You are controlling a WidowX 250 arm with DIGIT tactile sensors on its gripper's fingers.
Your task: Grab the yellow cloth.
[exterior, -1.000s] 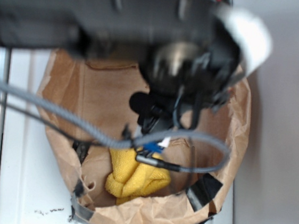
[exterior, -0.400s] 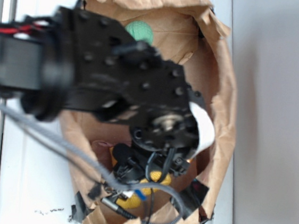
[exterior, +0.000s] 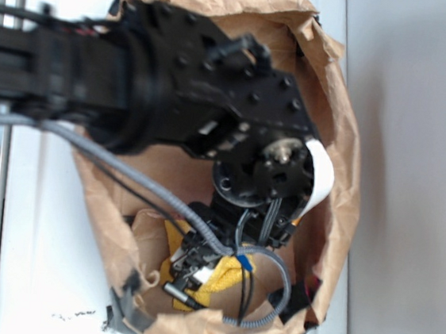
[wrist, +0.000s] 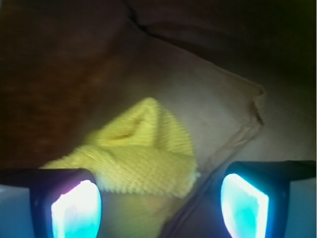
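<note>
The tool [wrist: 159, 201] hangs with its jaws spread wide and nothing between them; in the wrist view its two glowing fingertips [wrist: 77, 208] sit at the lower corners of the frame, well apart from each other. The yellow cloth [wrist: 136, 156] lies bunched just ahead of the tool, its terry folds rising to a soft peak, the near edge of the cloth reaching down into the gap between the fingertips and sitting closer to the left one than the right. Whether either fingertip touches the cloth cannot be told. The cloth rests on the creased floor of a brown paper bag [wrist: 218, 99], whose walls rise dark behind and to the left of the tool. From the exterior view the black arm [exterior: 175, 90] reaches down into the bag [exterior: 341, 108], and patches of the cloth [exterior: 223, 279] show beneath the tool's end [exterior: 196, 268], half hidden by a grey cable [exterior: 126, 173]. The bag stands on a white worktop [exterior: 36, 275].
</note>
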